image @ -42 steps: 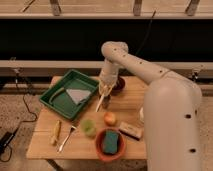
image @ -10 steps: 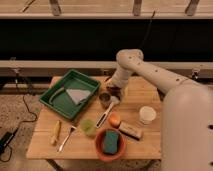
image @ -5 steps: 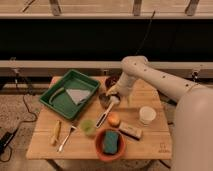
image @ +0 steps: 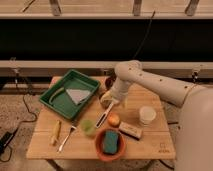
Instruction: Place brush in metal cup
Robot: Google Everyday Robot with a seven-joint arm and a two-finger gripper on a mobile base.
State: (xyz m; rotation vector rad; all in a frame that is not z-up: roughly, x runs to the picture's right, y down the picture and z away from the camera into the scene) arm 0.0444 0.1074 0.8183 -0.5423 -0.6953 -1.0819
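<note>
The brush [image: 103, 118] is a long slim white stick lying slantwise. Its upper end is at my gripper [image: 111, 100] and its lower end is near the translucent green cup [image: 88, 126]. The metal cup [image: 104, 96], small and dull brown-grey, stands just right of the green tray and is partly covered by the gripper. The gripper reaches in from the right and hangs directly over the cup's near side. I cannot tell whether the brush's upper end rests in the cup, but it is not held.
A green tray [image: 57, 102] holding a grey cloth sits at the back left. Near the brush are an orange [image: 114, 120], a tan block [image: 130, 130], a white cup [image: 147, 114] and a red bowl [image: 98, 149] with a green sponge. A yellow item [image: 56, 133] and a pale fork [image: 67, 138] lie front left.
Since the earliest frame the gripper has moved the brush from the metal cup toward the camera and opened. Over the last second the arm sank slightly; the brush barely shifted.
</note>
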